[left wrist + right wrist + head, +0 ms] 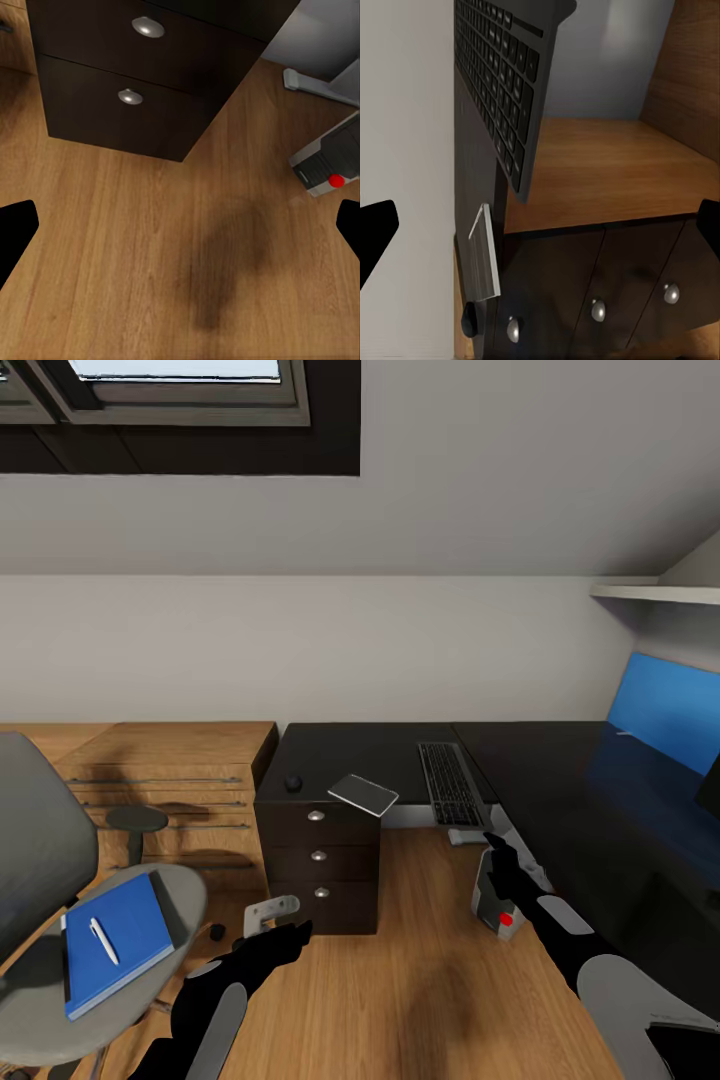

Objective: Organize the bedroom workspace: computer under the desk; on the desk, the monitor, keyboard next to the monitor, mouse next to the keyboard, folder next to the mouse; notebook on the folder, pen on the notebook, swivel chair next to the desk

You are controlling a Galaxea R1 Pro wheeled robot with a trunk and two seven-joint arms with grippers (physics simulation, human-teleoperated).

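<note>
The swivel chair (40,860) stands at the left, with the blue folder (125,950) on its seat and the white pen (104,941) on the folder. On the black desk (360,755) lie the mouse (293,783) (471,319), the notebook (363,794) (484,255) overhanging the front edge, and the keyboard (450,783) (499,75). The computer (497,900) (330,161) stands on the floor under the desk. A sliver of the monitor (712,790) shows at the right edge. My left gripper (290,938) (180,232) hangs open over the floor. My right gripper (500,855) (540,225) is open above the computer.
The drawer unit (318,860) (127,75) stands under the desk's left end, with a light wooden cabinet (170,780) (607,165) beside it. A blue wall panel (665,720) lines the right wall under a white shelf (655,592). Bare wooden floor (420,980) lies between my arms.
</note>
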